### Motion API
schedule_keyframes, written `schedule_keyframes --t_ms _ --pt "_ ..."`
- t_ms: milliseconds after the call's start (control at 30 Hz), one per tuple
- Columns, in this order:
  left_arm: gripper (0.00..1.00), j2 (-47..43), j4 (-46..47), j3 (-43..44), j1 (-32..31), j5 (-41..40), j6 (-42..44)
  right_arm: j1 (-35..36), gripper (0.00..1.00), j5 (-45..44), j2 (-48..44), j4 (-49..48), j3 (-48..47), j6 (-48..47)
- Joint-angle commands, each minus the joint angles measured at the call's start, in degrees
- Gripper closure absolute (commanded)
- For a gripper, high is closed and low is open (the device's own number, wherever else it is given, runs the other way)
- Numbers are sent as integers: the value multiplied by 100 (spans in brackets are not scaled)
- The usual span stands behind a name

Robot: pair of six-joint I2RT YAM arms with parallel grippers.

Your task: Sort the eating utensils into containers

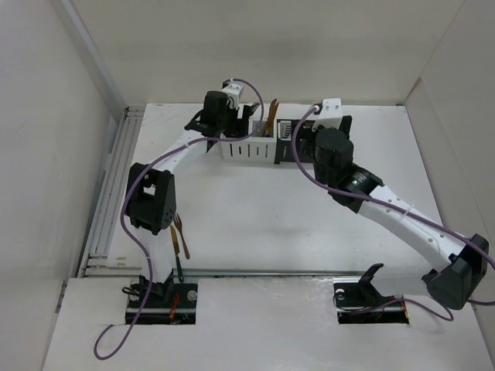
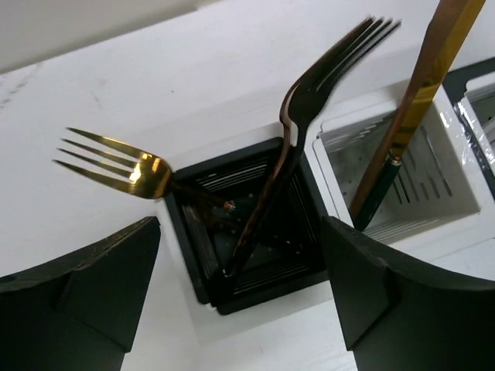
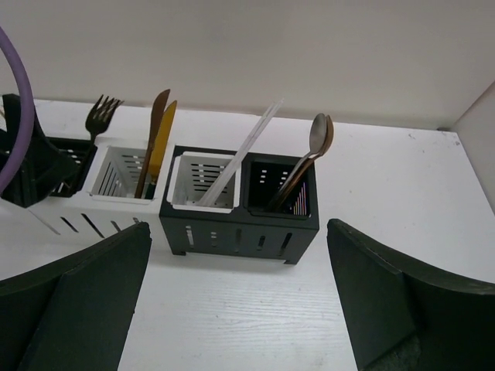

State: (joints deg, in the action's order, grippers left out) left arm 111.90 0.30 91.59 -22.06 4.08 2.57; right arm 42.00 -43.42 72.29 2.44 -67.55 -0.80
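The containers [image 1: 255,145] stand in a row at the back of the table. My left gripper [image 1: 232,117] hovers open and empty over the left end black box [image 2: 247,232]. That box holds a gold fork [image 2: 131,168] and a dark fork [image 2: 309,85]. The white box [image 2: 433,193] beside it holds a copper knife [image 2: 425,85]. My right gripper [image 3: 240,309] is open and empty in front of the row's right half. There a white stick [image 3: 247,147] leans in the white-lined box [image 3: 203,207], and spoons [image 3: 317,139] stand in the right black box [image 3: 282,202]. A copper fork [image 1: 180,236] and a knife with a dark handle lie by the left arm.
White walls close in the table at the back and on both sides. A metal rail [image 1: 104,209] runs along the left edge. The left arm's elbow [image 1: 151,202] stands over the near left of the table, next to the lying fork.
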Motion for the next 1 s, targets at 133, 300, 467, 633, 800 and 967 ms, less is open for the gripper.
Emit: schedule_keyframes --t_ms 133,300,467,633,800,967 --pt "17 -1424 -1679 844 360 -1347 -669 115 0 544 -689 -279 154 45" --pt "33 -2093 -3867 -578 878 -921 -381 510 0 545 -944 -157 435 167" --pt "47 -1531 -4907 -1548 1309 -84 523 862 0 781 -1155 11 628 404" --pt "53 -1741 -5187 -1609 1294 252 1069 915 0 984 -1428 257 682 817" --pt "61 -1364 -5987 -1680 1108 -302 1106 1021 0 923 -1543 652 621 1029" --pt "55 -1275 -6138 -2074 1292 -355 982 1074 0 739 -1648 1004 559 1327"
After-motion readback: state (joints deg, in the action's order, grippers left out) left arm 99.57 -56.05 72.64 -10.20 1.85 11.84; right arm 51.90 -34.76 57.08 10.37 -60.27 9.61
